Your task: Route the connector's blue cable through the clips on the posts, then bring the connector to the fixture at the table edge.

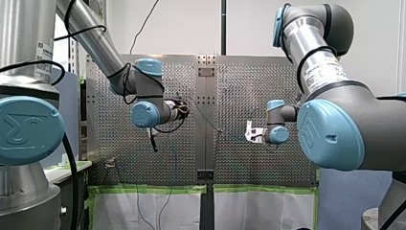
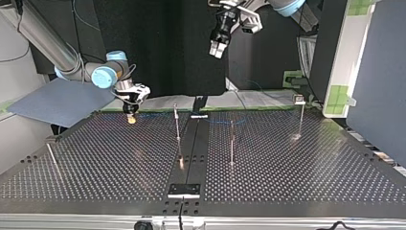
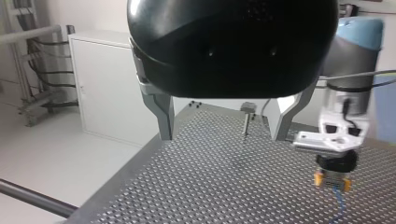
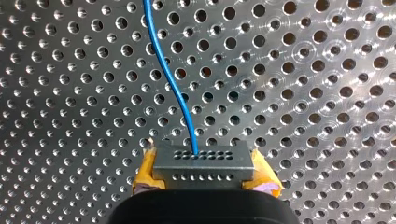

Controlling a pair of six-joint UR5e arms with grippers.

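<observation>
Blue is the cable [image 4: 169,79] that comes out of the grey connector [image 4: 203,161]. My right gripper [image 4: 205,176] holds the connector tight between its yellow pads [image 4: 147,170]. The cable runs on ahead of the gripper, over the shiny table [image 4: 303,93] with all its little holes.

From the camera across the table, my right gripper [image 2: 130,114] is at about 10 o'clock on the table [image 2: 311,182], near the far edge. It hangs very low over the holes. I cannot tell if the connector touches the table.

My left gripper [image 2: 216,48] is at 12 o'clock, high up in the air and well away from the table. Its own camera shows my left gripper [image 3: 223,135] with its metal fingers [image 3: 161,116] spread wide. Nothing is between them. My right gripper [image 3: 334,172] shows beside it, lower down, with a bit of blue cable hanging under it.

Thin posts stand up from the table. One post [image 2: 177,129] is near the middle, and a second post [image 2: 232,143] is just to its 3 o'clock side. A third post [image 2: 300,117] stands at about 2 o'clock with a small clip [image 2: 299,99] on top. I see no cable in that clip. A black plate [image 2: 184,190] lies at 6 o'clock, by the near edge.
</observation>
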